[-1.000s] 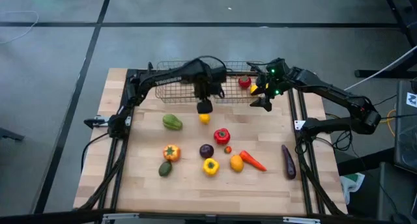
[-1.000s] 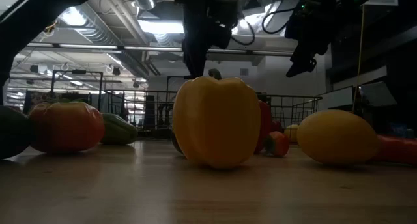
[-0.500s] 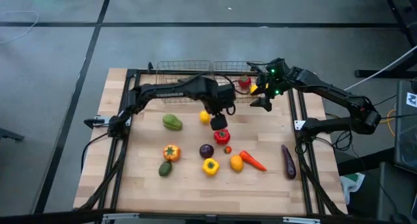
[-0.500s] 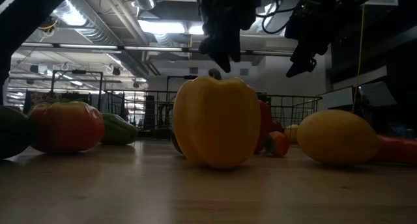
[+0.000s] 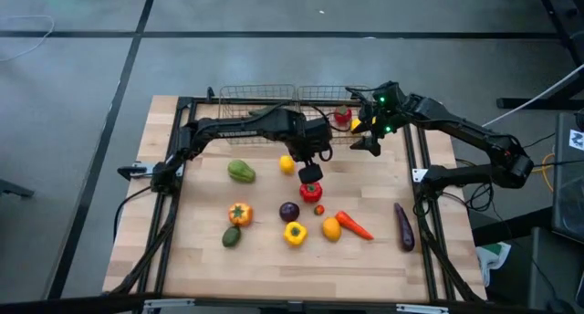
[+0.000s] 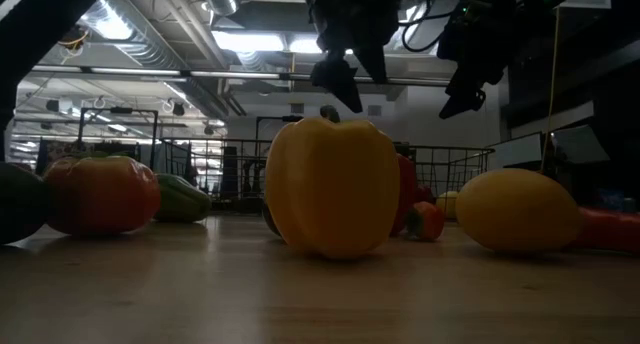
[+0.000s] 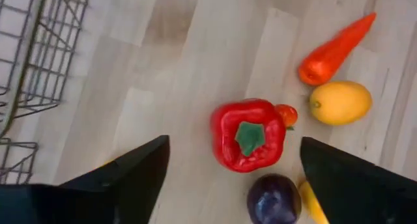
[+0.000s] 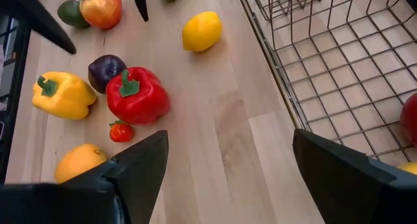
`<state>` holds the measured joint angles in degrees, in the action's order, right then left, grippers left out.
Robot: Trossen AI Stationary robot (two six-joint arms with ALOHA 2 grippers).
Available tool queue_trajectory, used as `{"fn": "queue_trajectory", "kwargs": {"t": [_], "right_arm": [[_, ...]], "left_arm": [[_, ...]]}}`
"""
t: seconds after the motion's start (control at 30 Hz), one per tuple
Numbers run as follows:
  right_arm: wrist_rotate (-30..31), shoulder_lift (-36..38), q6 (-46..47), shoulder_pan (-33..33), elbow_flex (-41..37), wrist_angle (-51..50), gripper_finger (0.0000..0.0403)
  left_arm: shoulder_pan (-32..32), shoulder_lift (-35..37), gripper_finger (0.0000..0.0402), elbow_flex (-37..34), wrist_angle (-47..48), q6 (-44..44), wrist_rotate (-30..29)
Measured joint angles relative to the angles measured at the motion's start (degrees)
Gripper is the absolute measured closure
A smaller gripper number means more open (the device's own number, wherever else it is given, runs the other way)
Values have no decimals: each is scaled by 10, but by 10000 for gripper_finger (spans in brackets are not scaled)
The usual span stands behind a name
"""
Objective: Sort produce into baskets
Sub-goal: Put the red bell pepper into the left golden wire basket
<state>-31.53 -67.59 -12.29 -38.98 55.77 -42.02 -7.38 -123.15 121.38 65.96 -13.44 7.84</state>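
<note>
Left gripper (image 5: 311,173) I see with fingers spread wide, holding nothing, just above the red pepper (image 5: 310,191) on the table (image 5: 196,250). Right gripper (image 5: 365,142) waits wide and empty at the front edge of the right basket (image 5: 321,113). Other produce lies scattered on the wood.

Count, relative to the baskets (image 5: 274,109): two wire baskets; inside, one red (image 5: 342,115), one yellow and one green piece visible. Outside them: four peppers (image 5: 310,192), two lemons (image 5: 286,164), one each avocado (image 5: 231,236), onion (image 5: 288,211), tomato (image 5: 318,209), carrot (image 5: 355,225), eggplant (image 5: 403,226).
</note>
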Motion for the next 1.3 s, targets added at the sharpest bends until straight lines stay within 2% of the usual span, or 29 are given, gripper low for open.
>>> {"fn": "queue_trajectory", "kwargs": {"t": [0.2,0.6,0.9,1.1,1.3], "right_arm": [[0,0,0,0,0,0,77],[0,0,0,0,0,0,77],[0,0,0,0,0,0,77],[0,0,0,0,0,0,77],[0,0,0,0,0,0,77]], "left_arm": [[32,0,20,-42,-27,22,-15],[71,0,22,-93,-67,18,-119],[74,0,23,-113,-102,8,-117],[71,0,23,-113,-117,-2,-77],[57,0,23,-113,-114,-57,-54]]}}
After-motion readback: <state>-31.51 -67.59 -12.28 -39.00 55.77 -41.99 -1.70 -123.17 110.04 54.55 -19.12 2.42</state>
